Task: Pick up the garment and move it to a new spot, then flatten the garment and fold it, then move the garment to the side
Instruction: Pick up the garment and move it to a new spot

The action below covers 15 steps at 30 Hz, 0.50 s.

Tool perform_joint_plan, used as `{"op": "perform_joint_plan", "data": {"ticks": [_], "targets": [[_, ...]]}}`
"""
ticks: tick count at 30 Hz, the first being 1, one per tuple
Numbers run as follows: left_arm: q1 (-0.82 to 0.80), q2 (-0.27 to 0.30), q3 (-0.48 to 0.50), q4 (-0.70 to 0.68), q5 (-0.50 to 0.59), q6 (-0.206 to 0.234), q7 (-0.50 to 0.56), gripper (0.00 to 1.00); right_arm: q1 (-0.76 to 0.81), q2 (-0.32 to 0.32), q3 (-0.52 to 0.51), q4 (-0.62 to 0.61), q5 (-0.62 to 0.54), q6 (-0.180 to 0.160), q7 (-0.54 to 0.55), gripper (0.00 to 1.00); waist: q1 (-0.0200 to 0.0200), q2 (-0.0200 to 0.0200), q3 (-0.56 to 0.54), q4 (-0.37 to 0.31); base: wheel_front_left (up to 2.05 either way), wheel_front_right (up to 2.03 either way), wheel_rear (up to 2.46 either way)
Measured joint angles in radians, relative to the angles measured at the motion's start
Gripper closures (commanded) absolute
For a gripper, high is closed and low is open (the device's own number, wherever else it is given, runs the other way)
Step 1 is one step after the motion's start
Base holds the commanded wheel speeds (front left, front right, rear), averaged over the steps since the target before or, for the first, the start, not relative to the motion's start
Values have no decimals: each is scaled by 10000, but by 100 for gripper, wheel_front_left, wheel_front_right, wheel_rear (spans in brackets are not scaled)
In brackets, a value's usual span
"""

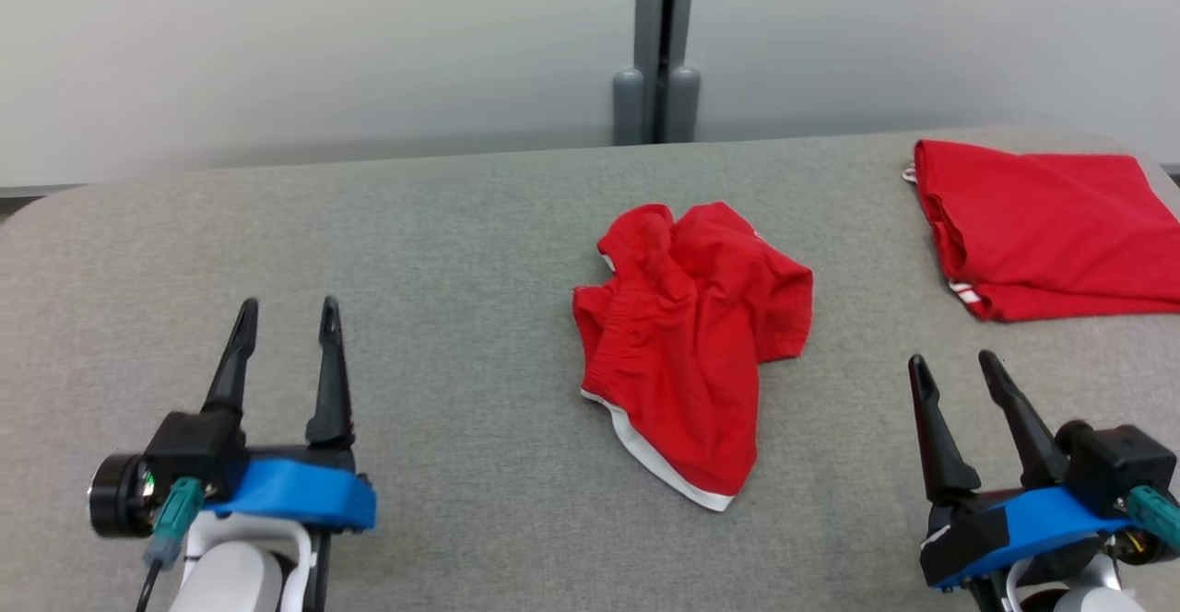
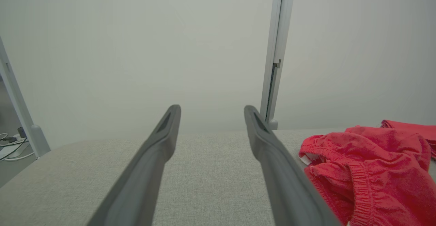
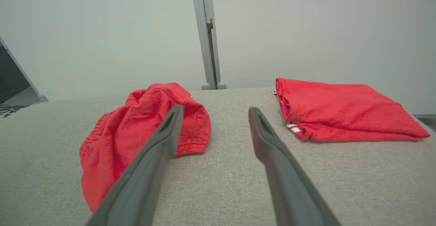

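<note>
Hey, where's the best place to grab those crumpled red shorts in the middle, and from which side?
Probably the gathered waistband on the left edge of the crumpled shorts: it stands up in a thick ridge, while the white-trimmed hem lies flat. Bring the open left gripper in from the left, low over the table.

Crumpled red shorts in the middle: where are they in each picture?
Head view: crumpled red shorts at centre of the grey table.
Left wrist view: shorts at the lower right edge.
Right wrist view: shorts left of centre.
Shared landmark: grey post behind the table.
</note>
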Motion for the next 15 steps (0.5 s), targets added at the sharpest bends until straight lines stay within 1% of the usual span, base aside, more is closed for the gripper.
{"op": "perform_joint_plan", "data": {"ticks": [3,8,15], "targets": [[489,23,313,-219,8,86,0,0,191,2,-10,-58,-29,0,86,0,0,0,-178,193,0,0,0],[1286,38,694,-433,63,105,0,0,474,0,-73,-178,-29,0,173,0,0,0,-443,416,0,0,0],[2063,-50,1009,-650,182,79,0,0,954,2,-65,-349,52,0,247,0,-1,0,-608,527,0,0,0]]}}
